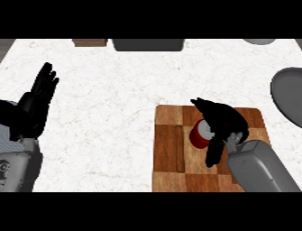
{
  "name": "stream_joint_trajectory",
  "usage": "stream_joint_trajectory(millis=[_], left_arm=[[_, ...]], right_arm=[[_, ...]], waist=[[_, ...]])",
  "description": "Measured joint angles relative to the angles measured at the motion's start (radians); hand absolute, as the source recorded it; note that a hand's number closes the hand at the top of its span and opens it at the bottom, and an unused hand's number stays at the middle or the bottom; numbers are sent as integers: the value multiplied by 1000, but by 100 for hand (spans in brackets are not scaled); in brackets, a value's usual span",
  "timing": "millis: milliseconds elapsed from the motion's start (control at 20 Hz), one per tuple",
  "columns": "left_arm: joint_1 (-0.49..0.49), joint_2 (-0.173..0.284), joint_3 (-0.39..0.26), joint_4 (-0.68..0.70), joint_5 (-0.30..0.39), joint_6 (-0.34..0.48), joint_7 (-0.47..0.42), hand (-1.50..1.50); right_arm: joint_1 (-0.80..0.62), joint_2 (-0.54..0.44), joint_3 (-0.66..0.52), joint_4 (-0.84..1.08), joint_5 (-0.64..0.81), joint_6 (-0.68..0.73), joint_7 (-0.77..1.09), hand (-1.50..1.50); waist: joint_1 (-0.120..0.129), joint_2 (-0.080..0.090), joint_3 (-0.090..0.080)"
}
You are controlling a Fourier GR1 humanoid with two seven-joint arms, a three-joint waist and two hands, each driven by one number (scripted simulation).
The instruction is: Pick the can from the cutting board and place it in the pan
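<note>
Right hand (223,121) apparently curls fingers round can (200,134) (partly hidden) on cutting board (170,149).

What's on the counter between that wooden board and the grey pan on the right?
Nothing: in the head view, only bare white counter separates the cutting board from the pan.

The right hand (221,122) hides part of the red can (199,136), and the frame's right edge cuts off the grey pan (298,97).
</note>
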Motion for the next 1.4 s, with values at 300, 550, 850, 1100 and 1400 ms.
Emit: stream_joint_trajectory(millis=[300, 550, 850, 1100, 1400], left_arm=[[-7, 2, 10, 5, 1, -14, -7, 0], [-2, 10, 31, 31, 11, -35, -35, 0], [-4, -17, 7, 17, -13, -15, -19, 0], [-12, -17, -2, 9, -12, -25, -15, 0], [-2, -20, 1, 8, -17, -17, -20, 0]], right_arm=[[13, 8, 0, 58, 23, 7, -102, 150], [6, 22, 24, 71, 76, -4, -173, 150], [-42, 96, -57, 179, 124, -87, -105, 150], [-153, 169, -161, 320, 140, -263, 129, 150], [-279, 175, -164, 432, 300, -518, 244, 150]], waist=[[1, 0, 0], [0, -1, -1], [8, -5, -5], [31, 2, -4], [27, 5, -1]])
